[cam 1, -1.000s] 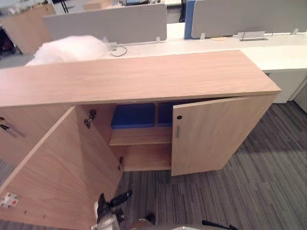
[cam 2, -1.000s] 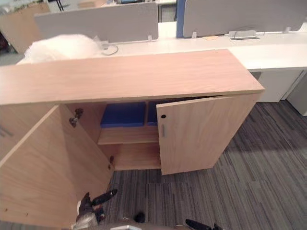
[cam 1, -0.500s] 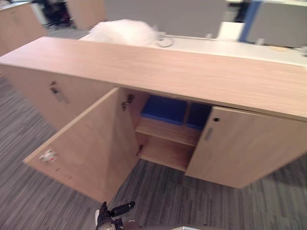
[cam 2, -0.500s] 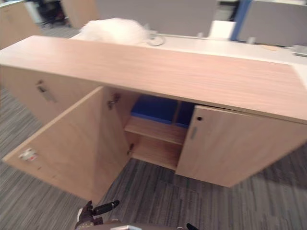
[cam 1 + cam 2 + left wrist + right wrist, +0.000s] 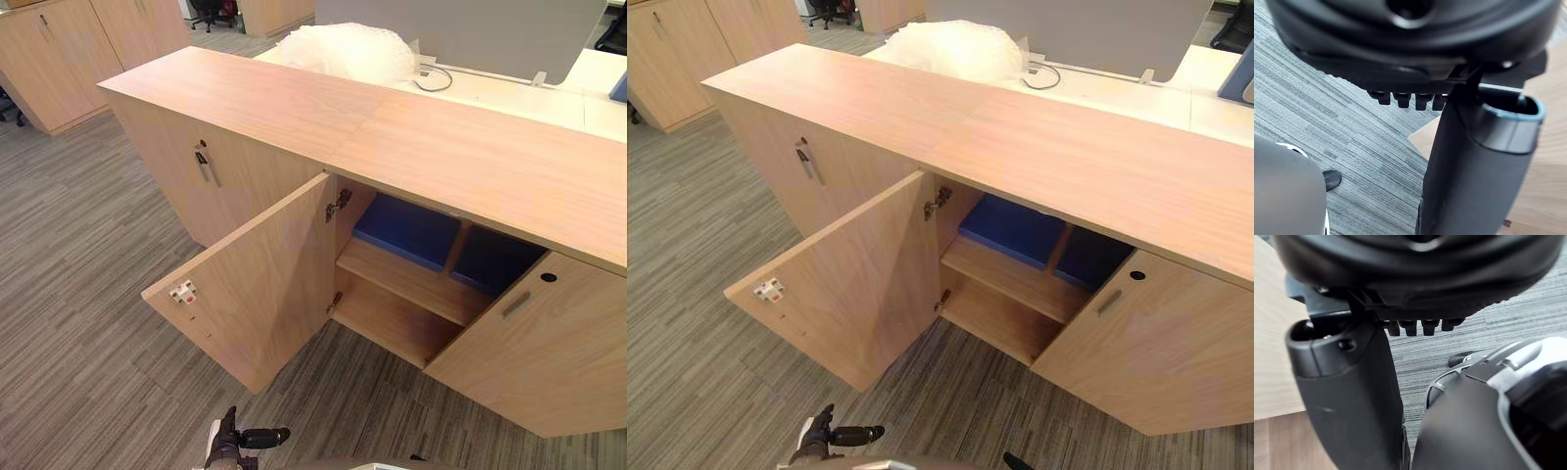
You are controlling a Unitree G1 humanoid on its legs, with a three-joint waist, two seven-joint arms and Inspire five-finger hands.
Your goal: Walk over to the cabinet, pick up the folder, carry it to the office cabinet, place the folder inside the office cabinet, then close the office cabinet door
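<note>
Swinging left, the camera is now facing the wide-open cabinet door (image 5: 265, 284); the blue folder (image 5: 407, 230) is lying on the upper shelf (image 5: 392, 279). The left hand (image 5: 227, 446) and right hand (image 5: 1347, 396) are hanging empty, fingers relaxed; stepping closer is likely risking clipping that door.

an office: low wooden cabinets (image 5: 245, 98), desk divider screens (image 5: 470, 34), striped grey carpet (image 5: 78, 294).

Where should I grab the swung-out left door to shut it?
Take the open door by its free edge near the white catch, farthest from the hinges. Come from the robot's left, behind the panel: its outer face is turned away, and that edge likely gives most leverage.
</note>
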